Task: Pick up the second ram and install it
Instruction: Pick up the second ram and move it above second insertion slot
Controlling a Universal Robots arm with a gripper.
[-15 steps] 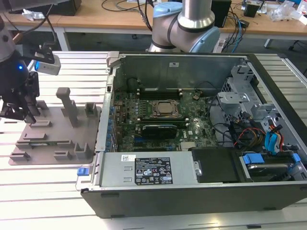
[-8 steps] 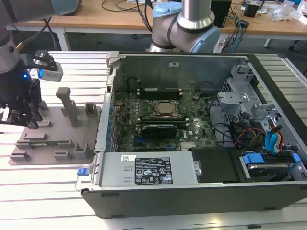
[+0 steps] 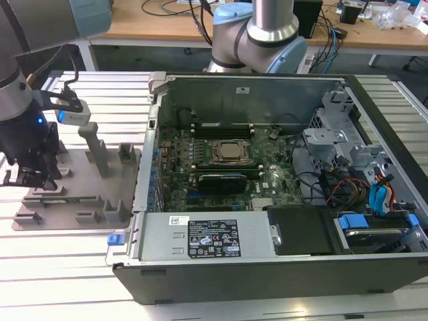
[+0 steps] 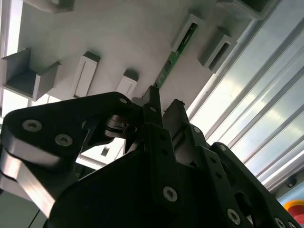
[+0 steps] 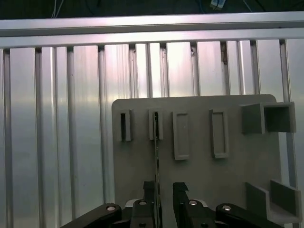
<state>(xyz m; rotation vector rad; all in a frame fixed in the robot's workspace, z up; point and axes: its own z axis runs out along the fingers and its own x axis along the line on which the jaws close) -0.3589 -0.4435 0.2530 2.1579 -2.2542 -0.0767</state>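
Claw [image 5: 165, 184] spread at second ram [image 4: 177, 52] in gray holder tray [image 5: 199, 180]; ribbed metal table [image 5: 57, 142], wooden desk [image 3: 154, 23] behind.

You have a ribbed aluminium table [image 3: 60, 267] under the work, bright light glaring off its slats, and along the far side a wooden desk [image 3: 157, 27] runs left to right with cables [image 3: 198, 17] on it.

My hand [image 5: 164, 186]: matt black links, metal by the look, with shiny screw heads. Second ram [image 4: 179, 50]: green circuit board, faintly glossy. Holder tray [image 5: 237, 166]: smooth matt gray plastic. Table [image 5: 57, 118]: ribbed bare metal, brushed, brightly reflective. Computer case [image 3: 254, 100]: dull gray sheet metal inside, matt black outer wall. Power supply [image 3: 167, 234]: pale bare metal.
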